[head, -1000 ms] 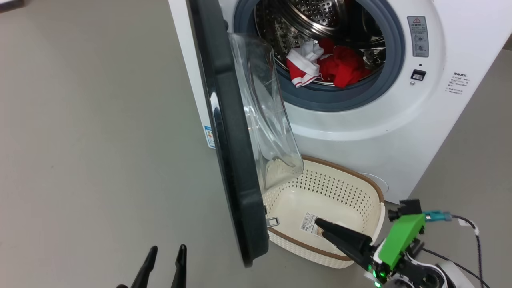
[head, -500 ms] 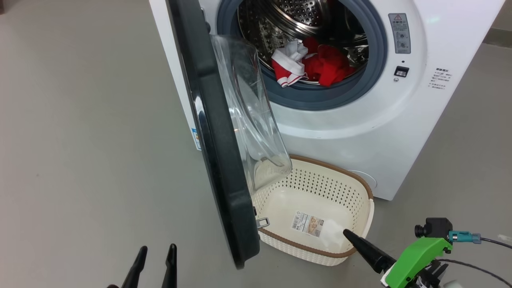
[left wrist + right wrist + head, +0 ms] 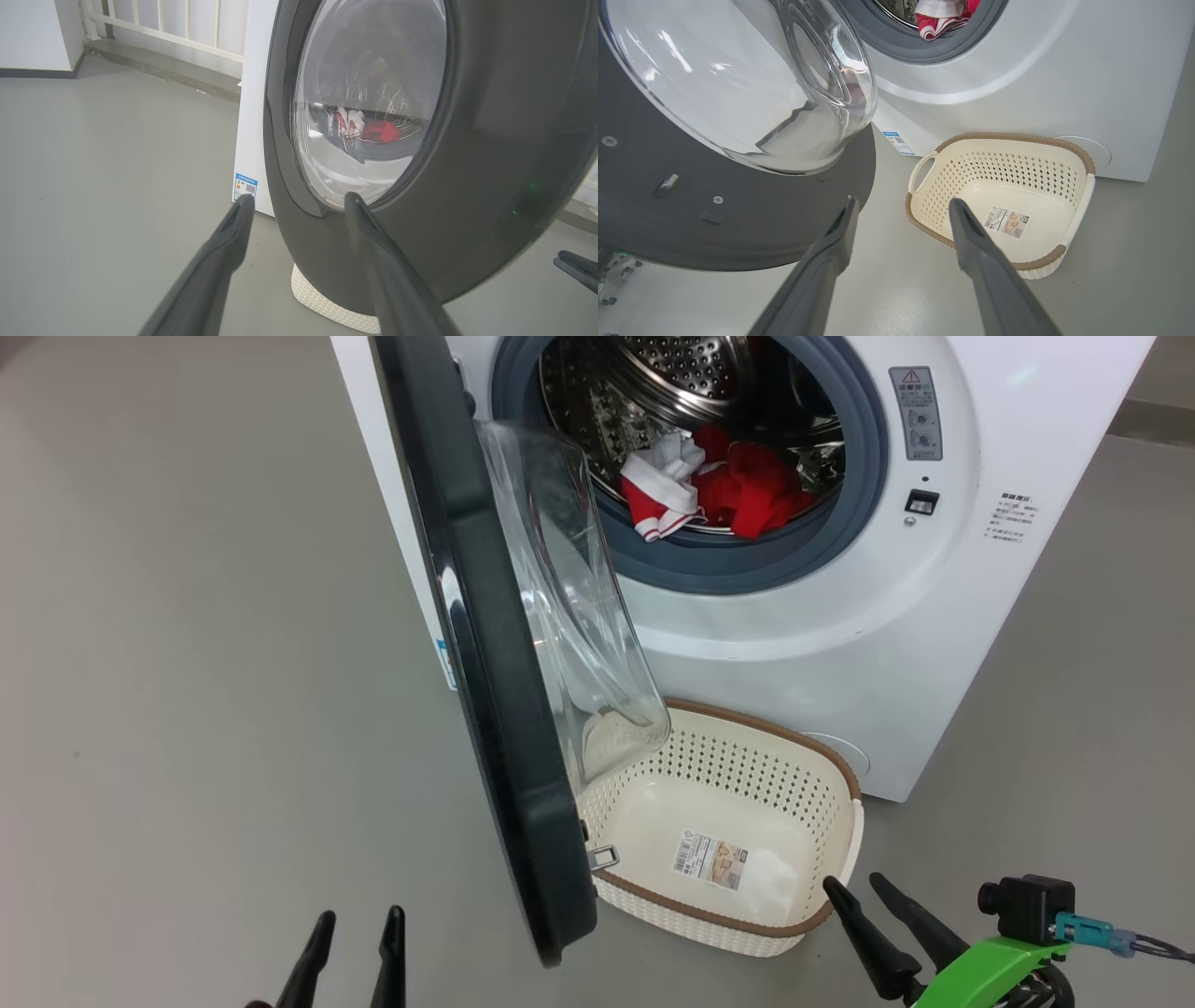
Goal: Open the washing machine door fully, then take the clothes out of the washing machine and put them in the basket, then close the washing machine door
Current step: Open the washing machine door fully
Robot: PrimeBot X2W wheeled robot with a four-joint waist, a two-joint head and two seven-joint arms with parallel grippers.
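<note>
Left gripper, fingers apart, low over floor near door, right gripper, fingers apart, just beside basket, basket on floor before washing machine, door swung open over basket's left end, clothes heaped in drum.

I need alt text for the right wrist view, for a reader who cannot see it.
The open right gripper hangs over the floor between the washing machine door, swung open at left, and the empty basket at right. Red and white clothes lie in the washing machine behind.
</note>
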